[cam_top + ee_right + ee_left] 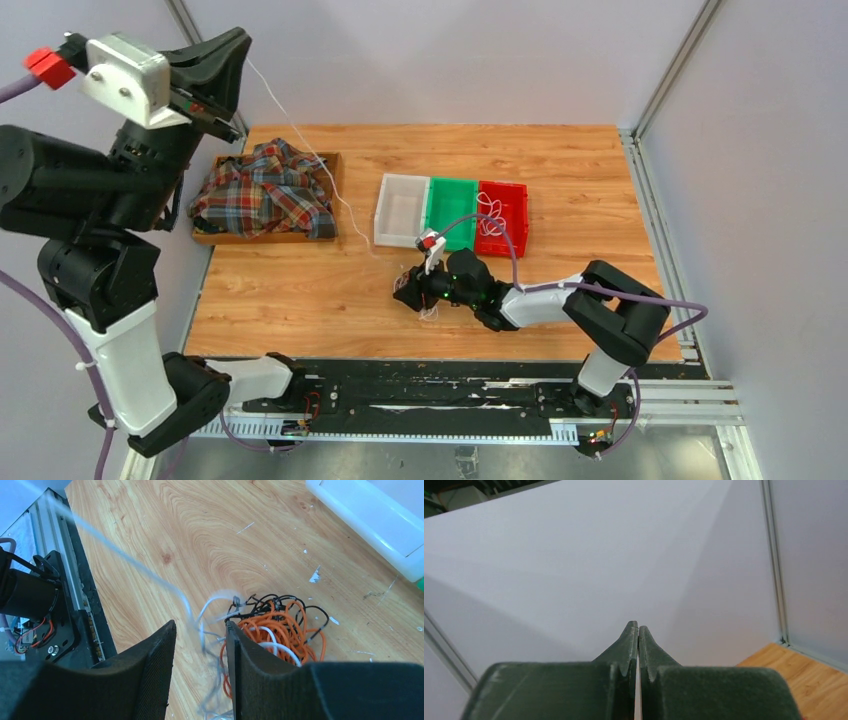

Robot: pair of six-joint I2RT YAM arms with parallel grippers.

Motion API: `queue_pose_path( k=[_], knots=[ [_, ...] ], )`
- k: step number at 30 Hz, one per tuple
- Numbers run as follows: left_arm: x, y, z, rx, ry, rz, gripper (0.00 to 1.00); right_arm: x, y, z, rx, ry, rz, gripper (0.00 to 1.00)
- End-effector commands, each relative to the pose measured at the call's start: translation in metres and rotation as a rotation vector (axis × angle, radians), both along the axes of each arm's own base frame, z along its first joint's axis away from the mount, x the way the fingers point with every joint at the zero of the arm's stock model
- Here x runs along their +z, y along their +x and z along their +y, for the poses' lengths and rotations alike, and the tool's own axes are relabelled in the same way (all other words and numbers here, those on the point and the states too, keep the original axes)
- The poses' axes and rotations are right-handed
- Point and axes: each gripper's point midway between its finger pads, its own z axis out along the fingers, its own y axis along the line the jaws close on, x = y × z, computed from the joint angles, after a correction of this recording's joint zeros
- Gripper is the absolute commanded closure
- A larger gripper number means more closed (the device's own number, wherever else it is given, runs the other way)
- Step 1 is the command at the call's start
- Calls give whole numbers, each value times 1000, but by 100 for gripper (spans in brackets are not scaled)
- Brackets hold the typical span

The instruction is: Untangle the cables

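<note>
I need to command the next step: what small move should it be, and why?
Probably shift the right gripper sideways onto the tangled orange and black wire bundle. Its jaws stand open around the thin white cable that the raised left gripper holds shut, so closing here would pinch that.

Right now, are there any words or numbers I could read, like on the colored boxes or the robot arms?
None: no word, number or logo can be read in any view.
The white bin, green bin and red bin are blank.
Any marks on the arms' base rail are too small to read.
</note>
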Motion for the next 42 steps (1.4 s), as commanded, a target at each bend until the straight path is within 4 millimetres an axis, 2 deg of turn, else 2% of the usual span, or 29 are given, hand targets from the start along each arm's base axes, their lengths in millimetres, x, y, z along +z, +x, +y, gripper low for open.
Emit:
queue_pose_path(
  k=[1,4,6,8,12,14,15,17,20,25,28,31,36,37,39,42],
  knots=[
    [20,-9,9,27,-36,-89,100,8,-2,-2,-2,-17,-31,59],
    [-1,-2,7,29,-17,-22,100,29,0,0,1,20,-64,72],
    [-33,6,-1,8,16,72,100,51,5,2,-4,37,-95,85],
    [-76,16,-8,-7,45,183,100,69,9,2,-10,42,-113,98],
    [-164,32,-14,6,122,369,100,95,11,1,-3,80,-141,99],
    [-194,37,-12,30,158,414,100,101,9,0,12,92,-141,99],
    [-204,40,-11,42,175,427,100,103,7,1,26,95,-139,95],
    [-201,41,-7,65,188,411,100,100,3,3,51,89,-131,77],
    [-187,40,-5,77,198,379,100,89,-3,7,99,67,-99,56],
    [-185,42,-2,96,223,382,100,70,-5,18,131,52,-53,38],
    [-189,43,0,107,230,389,100,62,-4,29,143,52,-30,34],
    [-194,44,0,112,239,398,99,55,-3,41,157,50,-18,36],
    [-197,44,2,121,253,410,100,42,5,59,154,27,-1,53],
    [-199,44,2,123,257,416,100,40,7,61,152,28,-1,57],
    [-208,44,3,124,279,434,100,37,12,64,137,23,0,73],
    [-235,46,5,139,318,482,100,36,14,66,134,13,7,96]
  ],
)
